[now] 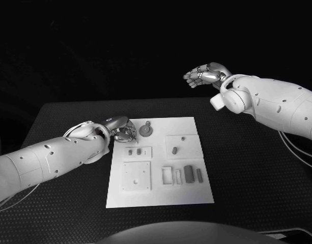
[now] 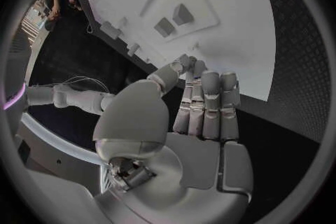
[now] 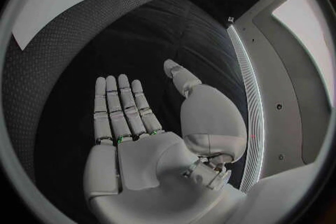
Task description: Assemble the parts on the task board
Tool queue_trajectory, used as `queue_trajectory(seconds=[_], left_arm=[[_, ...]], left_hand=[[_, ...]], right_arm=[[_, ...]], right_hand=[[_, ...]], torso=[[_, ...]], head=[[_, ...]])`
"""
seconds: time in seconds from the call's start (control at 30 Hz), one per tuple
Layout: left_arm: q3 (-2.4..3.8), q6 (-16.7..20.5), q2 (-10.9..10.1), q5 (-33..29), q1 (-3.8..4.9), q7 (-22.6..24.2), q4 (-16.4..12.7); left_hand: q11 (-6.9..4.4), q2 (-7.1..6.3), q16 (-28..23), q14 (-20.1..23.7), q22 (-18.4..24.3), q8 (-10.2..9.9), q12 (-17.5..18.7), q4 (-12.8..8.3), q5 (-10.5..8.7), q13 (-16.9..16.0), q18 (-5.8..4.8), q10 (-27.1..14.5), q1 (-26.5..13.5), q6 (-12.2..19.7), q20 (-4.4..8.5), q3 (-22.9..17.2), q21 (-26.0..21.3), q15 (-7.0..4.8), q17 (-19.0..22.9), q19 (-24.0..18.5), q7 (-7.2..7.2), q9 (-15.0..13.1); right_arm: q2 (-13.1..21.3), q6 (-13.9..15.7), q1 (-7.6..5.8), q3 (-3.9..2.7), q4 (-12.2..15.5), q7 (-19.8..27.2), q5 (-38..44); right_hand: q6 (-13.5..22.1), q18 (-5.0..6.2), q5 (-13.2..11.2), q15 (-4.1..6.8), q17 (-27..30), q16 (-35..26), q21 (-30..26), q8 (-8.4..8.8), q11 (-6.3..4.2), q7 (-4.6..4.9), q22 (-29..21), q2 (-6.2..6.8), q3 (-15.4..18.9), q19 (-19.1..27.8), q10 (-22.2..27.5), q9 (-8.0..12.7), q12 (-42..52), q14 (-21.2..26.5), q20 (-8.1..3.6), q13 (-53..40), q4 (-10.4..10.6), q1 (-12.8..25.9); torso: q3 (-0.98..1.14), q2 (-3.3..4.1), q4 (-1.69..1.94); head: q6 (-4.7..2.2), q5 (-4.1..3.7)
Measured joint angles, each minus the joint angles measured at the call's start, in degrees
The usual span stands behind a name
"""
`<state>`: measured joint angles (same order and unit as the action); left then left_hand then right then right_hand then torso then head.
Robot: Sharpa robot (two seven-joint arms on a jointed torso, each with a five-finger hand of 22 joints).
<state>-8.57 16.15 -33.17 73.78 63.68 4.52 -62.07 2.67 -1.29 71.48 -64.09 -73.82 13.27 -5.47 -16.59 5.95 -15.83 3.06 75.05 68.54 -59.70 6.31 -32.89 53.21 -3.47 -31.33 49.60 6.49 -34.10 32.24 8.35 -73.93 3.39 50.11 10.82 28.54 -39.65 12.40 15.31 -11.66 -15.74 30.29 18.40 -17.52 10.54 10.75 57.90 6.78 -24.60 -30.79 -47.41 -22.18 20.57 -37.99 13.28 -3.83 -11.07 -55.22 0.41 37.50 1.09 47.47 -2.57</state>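
Left silver hand (image 1: 119, 129): I see it nearly closed, apparently holding a small part, at the flat white rectangular task board's (image 1: 192, 195) far left corner.
Right silver hand (image 1: 205, 75): raised beyond the black table (image 1: 265, 168), fingers extended, holding nothing.

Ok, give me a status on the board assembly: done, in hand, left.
Done: two blocks stand in the small plate; other parts lie loose on the task board. In hand: the left robot hand is at the board's far left corner, fingers curled, apparently holding a small part. The right robot hand is raised away from the board, open and empty. Left: apparently the rest of the assembly.
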Motion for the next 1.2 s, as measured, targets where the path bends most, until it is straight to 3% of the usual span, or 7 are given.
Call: queue_trajectory(seconds=[0.43, 1.2], left_arm=[[-0.03, -1.6, 0.2, 0.1, 0.00, -0.5, 1.0], [-0.06, -3.0, 1.4, 0.2, 0.00, -0.8, 1.5]], left_hand=[[0.00, -0.08, 0.0, 0.0, 0.0, 0.0, 0.2, 0.0, 0.00, 0.0, -0.01, 0.0, 0.1, 0.0, -0.08, 0.0, 0.0, 0.03, 0.0, 0.1, 0.02, 0.0], [-0.01, -0.38, 0.0, 0.0, -0.1, 0.2, 0.1, 0.2, -0.15, 0.0, -0.39, 0.0, 0.1, 0.1, -0.10, 0.0, 0.0, 0.23, -0.1, 0.1, -0.04, 0.0]], right_arm=[[0.0, 0.0, 0.00, 0.02, 0.1, 0.0, 0.0], [-0.2, 0.0, 0.00, 0.02, 0.1, 0.0, 0.0]], right_hand=[[0.0, 0.00, 0.0, 0.00, 0.0, 0.0, 0.0, 0.00, 0.00, 0.00, 0.0, 0.00, 0.0, 0.0, 0.0, 0.0, 0.0, 0.0, 0.00, 0.0, 0.0, 0.0], [0.0, 0.00, 0.0, 0.00, 0.0, 0.0, 0.0, 0.00, 0.00, 0.00, 0.1, 0.00, 0.0, 0.0, 0.0, 0.0, -0.2, 0.0, 0.00, 0.0, 0.0, 0.0]], torso=[[0.10, 0.00, -0.04], [0.09, 0.02, -0.08]], head=[[0.10, 0.09], [0.17, -0.01]])
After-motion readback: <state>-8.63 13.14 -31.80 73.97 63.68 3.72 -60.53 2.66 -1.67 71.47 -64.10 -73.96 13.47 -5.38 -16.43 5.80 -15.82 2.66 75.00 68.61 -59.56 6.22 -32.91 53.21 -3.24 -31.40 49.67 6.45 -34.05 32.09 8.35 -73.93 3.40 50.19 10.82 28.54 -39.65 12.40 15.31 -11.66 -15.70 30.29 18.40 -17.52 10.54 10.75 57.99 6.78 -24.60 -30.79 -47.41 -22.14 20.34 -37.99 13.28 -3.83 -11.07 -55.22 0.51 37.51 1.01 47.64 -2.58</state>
